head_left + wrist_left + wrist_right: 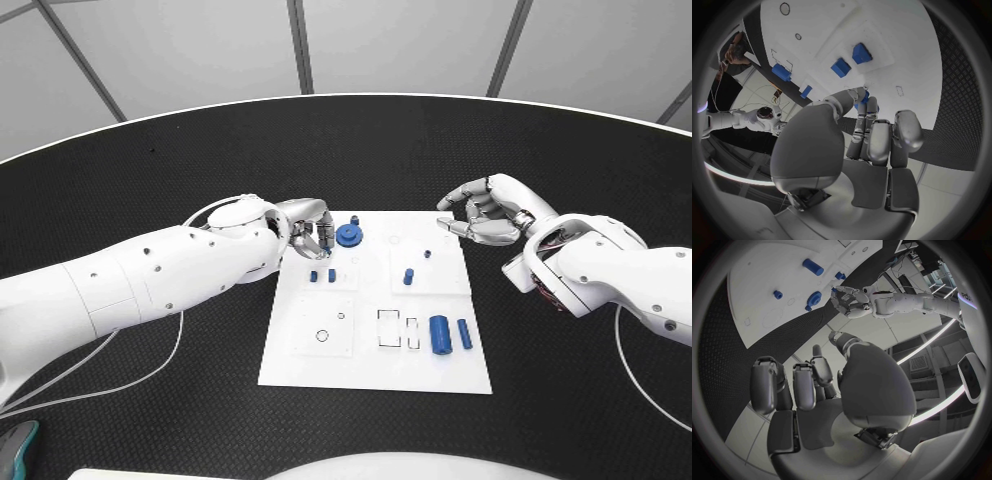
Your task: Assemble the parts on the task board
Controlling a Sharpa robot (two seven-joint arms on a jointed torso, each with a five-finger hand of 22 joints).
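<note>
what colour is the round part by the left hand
Blue. The round part sits by the left hand on the white task board, clearest in the head view.

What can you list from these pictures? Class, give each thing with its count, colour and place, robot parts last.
Table: one, black, under everything.
Task board: one, white, mid-table.
Gear-like part: one, blue, board's far left corner, at the left hand's fingertips.
Small parts: several, blue, far half of board.
Cylinders: two, blue, side by side in the board's near right area.
Left hand: one, silver, at the board's far left corner.
Right hand: one, silver, fingers curled, holds nothing, beyond the board's far right corner.
</note>
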